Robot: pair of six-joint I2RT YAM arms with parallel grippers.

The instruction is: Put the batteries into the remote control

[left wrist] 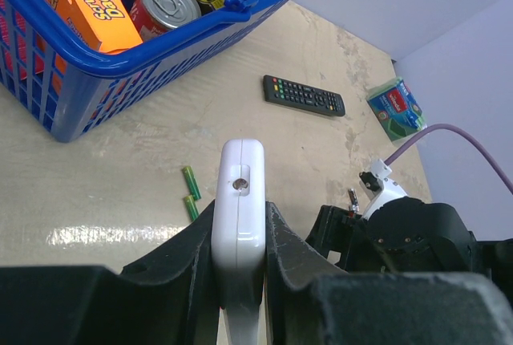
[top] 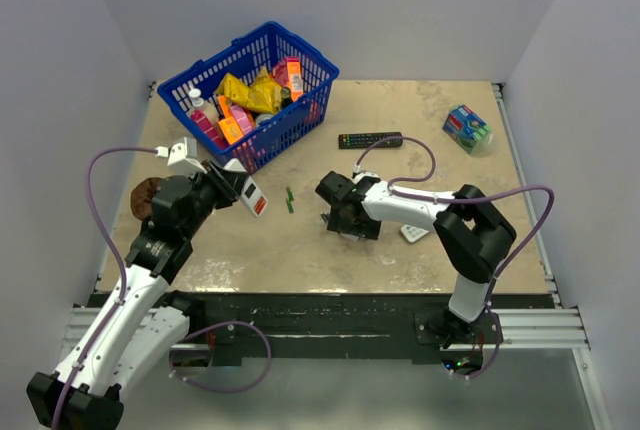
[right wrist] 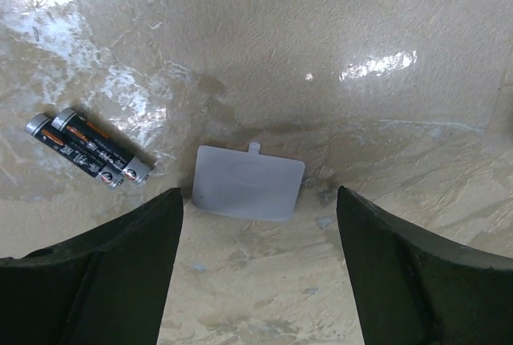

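The basket (top: pixel 288 128) sits far left on the table (top: pixel 400 250), the long remote (top: pixel 370 140) to its right; the remote control (top: pixel 252 195) is before the basket, two batteries (top: pixel 289 200) just right of it. Nearer the middle lies a flat cover (right wrist: pixel 248 182), two more batteries (right wrist: pixel 86 148) side by side near it

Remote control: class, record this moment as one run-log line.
left tool: shut on remote control | right tool: open over white tabbed plate | two black batteries: on table beside plate | green batteries: loose on table

Bright, even light; glare patches on tabletop (right wrist: pixel 377 64).
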